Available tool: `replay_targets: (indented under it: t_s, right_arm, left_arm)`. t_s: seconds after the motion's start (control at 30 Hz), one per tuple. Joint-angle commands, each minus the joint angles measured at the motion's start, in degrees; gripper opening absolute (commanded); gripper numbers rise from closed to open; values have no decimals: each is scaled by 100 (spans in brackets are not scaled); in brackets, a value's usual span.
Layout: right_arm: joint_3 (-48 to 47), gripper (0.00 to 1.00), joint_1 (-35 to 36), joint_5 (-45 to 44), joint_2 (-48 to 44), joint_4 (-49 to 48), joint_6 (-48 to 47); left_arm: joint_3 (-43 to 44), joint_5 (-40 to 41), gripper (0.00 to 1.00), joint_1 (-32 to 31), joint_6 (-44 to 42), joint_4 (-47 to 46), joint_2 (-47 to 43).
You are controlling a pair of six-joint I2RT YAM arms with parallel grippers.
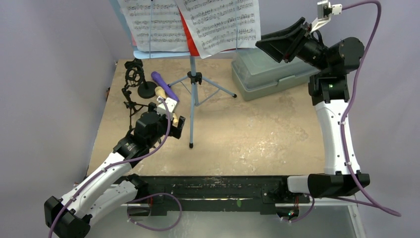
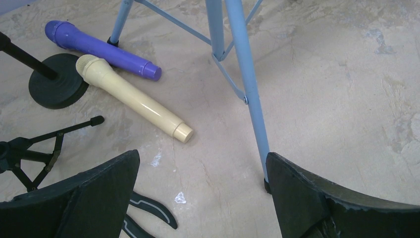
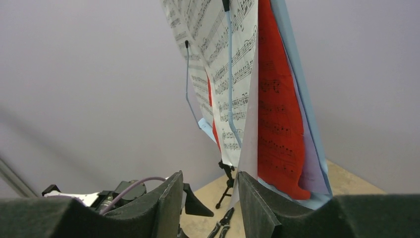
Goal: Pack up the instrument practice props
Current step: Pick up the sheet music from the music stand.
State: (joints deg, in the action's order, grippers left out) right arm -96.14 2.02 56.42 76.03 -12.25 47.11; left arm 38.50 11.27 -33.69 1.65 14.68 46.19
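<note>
apparently the pages are being tackled first: the right gripper (image 3: pixel 210 198) is hanging high at the far right, jaws partly apart, with the lower corner of a white music page (image 3: pixel 242 74) between them but not pinched. the pages are resting on the blue music stand (image 1: pixel 194 94). the left gripper (image 2: pixel 202 166) is hovering wide open and empty near the tan microphone (image 2: pixel 133 99). the next move is calling for a firm pinch, then lifting the page clear.

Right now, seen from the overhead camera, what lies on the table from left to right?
Black round-base mic holder → purple microphone → blue stand pole → grey-green lidded box.
</note>
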Motion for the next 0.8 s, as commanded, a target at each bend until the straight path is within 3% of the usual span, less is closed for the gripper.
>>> replay_targets:
  t_s: [0.0,0.53,0.63,0.77]
  right_arm:
    - [81,48,65,37,28,-281,188]
    - [-584,40,415,-437,432,423,-682]
    - [-698,31,415,-570,480,550,-831]
    - [-897,5,422,-828,516,858,-1196]
  left_arm:
    - [26,-37,99,56,-103,-140,3]
    - [37,-140,99,191,-77,-167,161]
    - [33,-159,99,210,-77,-167,171]
    - [35,-160,99,221,-68,-167,179]
